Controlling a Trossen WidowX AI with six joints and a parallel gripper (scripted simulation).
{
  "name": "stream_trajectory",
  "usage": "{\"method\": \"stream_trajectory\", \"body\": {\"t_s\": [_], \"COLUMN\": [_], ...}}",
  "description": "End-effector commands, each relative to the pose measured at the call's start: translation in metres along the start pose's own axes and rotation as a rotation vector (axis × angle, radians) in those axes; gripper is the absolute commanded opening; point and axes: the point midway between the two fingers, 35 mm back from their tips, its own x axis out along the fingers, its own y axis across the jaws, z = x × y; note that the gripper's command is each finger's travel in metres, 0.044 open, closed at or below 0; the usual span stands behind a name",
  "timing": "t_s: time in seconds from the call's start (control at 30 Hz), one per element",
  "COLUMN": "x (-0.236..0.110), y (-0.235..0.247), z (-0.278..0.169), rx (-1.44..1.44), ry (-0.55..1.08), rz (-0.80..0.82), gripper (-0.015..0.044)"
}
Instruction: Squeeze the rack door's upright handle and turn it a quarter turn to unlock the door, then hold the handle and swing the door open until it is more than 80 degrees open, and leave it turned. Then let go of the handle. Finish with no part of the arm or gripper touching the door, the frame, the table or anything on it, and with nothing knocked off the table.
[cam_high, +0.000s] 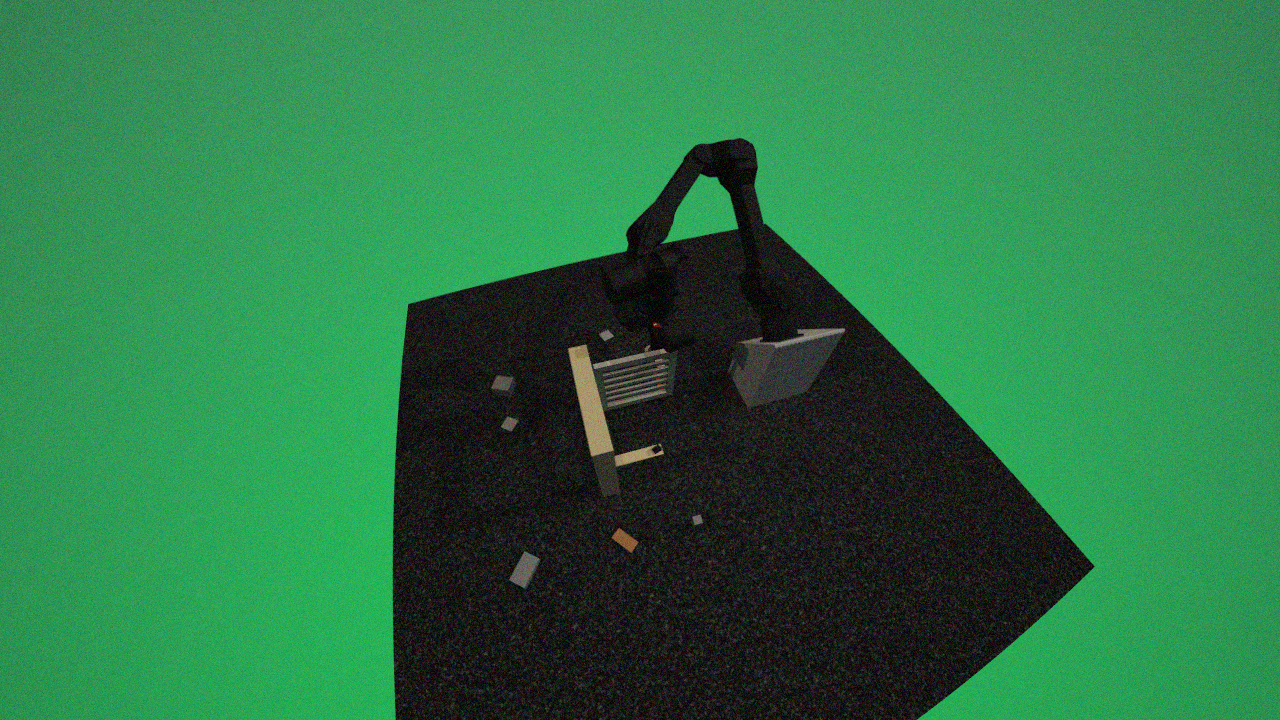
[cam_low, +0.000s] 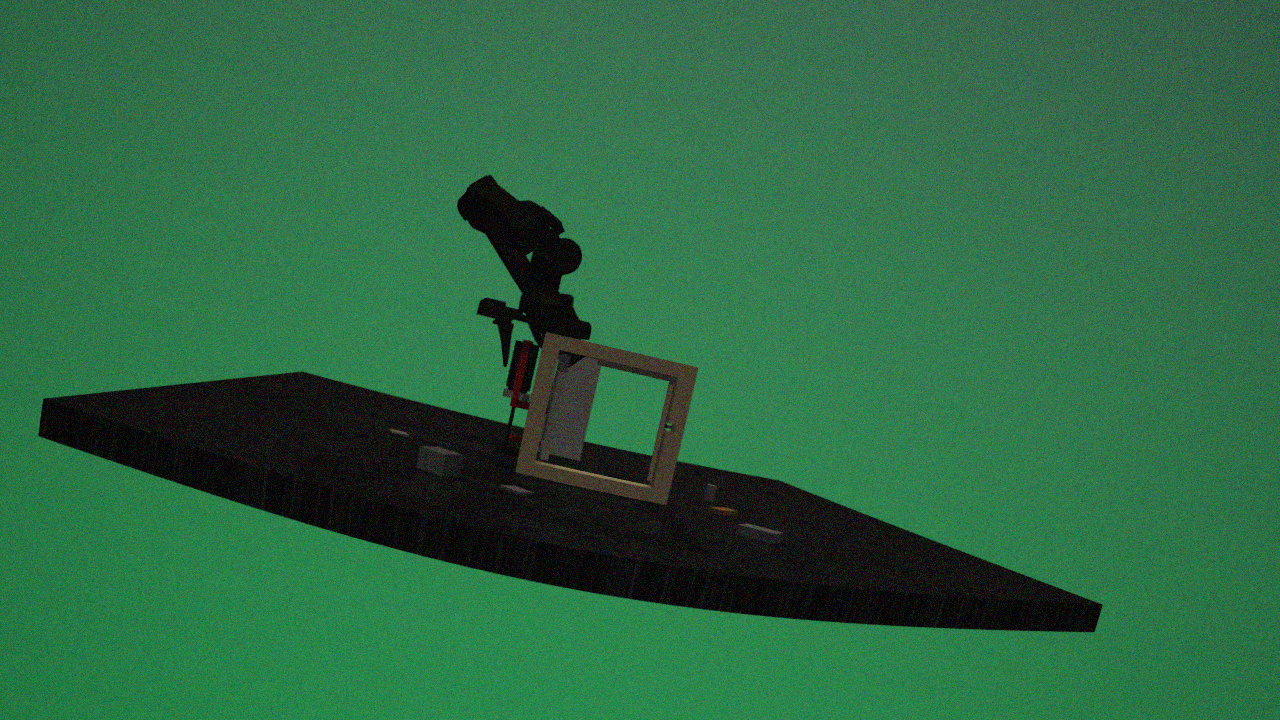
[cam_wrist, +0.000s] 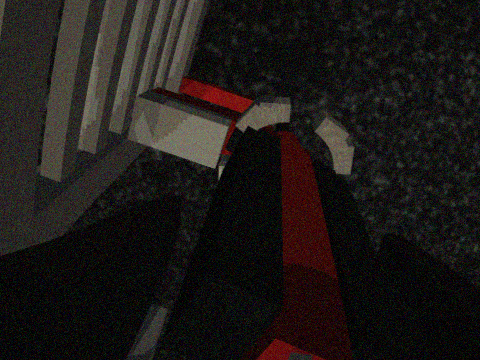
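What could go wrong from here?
- Gripper is open but its fingers straddle the handle; backing out crooked could snag it and undo the turn.
- Door looks roughly square to the frame; a bump could swing it back below the required angle.
- Small block lies near the gripper side; a low sideways exit might clip it.

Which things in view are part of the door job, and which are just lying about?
Part of the job:
- slatted door
- door frame
- red handle
- gripper

Lying about:
- orange block
- five grey or pale blocks, scattered around the frame
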Motion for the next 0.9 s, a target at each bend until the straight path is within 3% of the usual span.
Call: {"method": "stream_trajectory", "body": {"t_s": [0.0,0.87], "x": [-0.002,-0.044], "y": [0.0,0.001], "z": [0.001,0.003], "rx": [-0.003,-0.004], "ry": [-0.001,-0.002], "rz": [0.002,0.007], "gripper": [0.0298,0.0298]}}
